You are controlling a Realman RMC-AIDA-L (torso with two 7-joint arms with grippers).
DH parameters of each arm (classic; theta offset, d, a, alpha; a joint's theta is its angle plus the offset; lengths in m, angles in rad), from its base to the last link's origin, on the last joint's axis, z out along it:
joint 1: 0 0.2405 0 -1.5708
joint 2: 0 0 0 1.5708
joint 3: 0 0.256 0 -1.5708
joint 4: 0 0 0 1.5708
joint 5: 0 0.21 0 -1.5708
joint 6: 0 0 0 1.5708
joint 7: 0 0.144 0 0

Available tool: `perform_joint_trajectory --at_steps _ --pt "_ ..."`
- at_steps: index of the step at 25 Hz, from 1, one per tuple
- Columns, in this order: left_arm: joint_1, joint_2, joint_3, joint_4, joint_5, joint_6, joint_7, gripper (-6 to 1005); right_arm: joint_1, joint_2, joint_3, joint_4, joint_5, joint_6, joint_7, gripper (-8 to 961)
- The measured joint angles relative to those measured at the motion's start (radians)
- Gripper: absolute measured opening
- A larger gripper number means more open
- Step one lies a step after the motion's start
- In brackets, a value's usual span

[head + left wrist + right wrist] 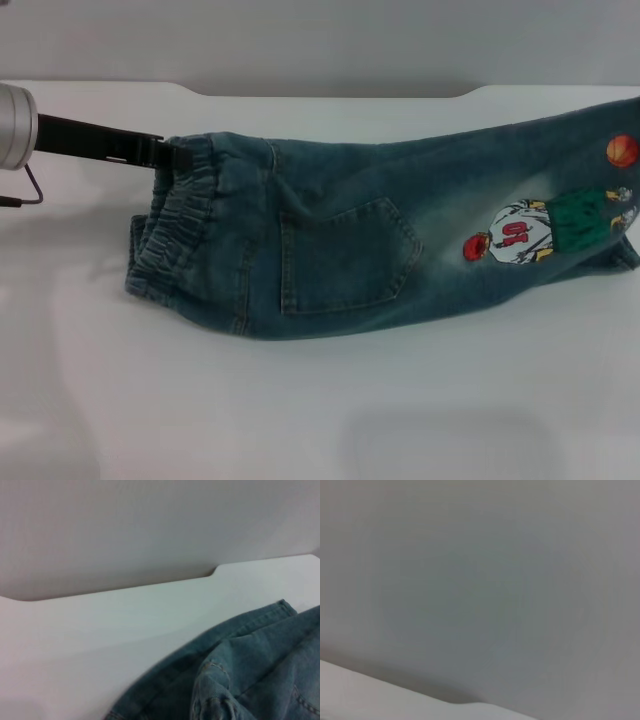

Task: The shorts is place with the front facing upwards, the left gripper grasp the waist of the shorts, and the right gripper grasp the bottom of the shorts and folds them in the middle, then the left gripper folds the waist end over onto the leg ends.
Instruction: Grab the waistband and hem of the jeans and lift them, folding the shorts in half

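on white table [320, 420], one shorts [350, 250]

1. Left arm: enters the head view from the left edge; silver cylinder wrist, long black bar extended to the right.
2. Left gripper [178, 155]: black claw at the bar's tip; fingers nearly shut on the waistband.
3. Right arm and right gripper: not visible in any view.

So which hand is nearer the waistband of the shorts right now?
The left hand: it sits right at the gathered waistband of the shorts, at its far edge. The right hand appears in no view, so it is away from the waistband.
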Motion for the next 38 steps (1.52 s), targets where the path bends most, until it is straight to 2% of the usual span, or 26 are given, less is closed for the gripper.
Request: perform_joint_trajectory --at_steps 8,16,38 --pt "0.0 -0.001 0.0 -0.003 0.003 -0.032 -0.013 43 0.001 -0.002 0.029 0.04 0.0 0.019 0.0 19" --pt "0.0 -0.001 0.0 -0.017 0.021 -0.049 -0.018 42 0.032 -0.009 0.022 0.115 0.0 0.059 -0.003 20" --pt "0.0 -0.002 0.002 -0.088 0.026 -0.074 -0.023 43 0.181 -0.015 -0.003 0.35 -0.047 0.193 -0.021 25"
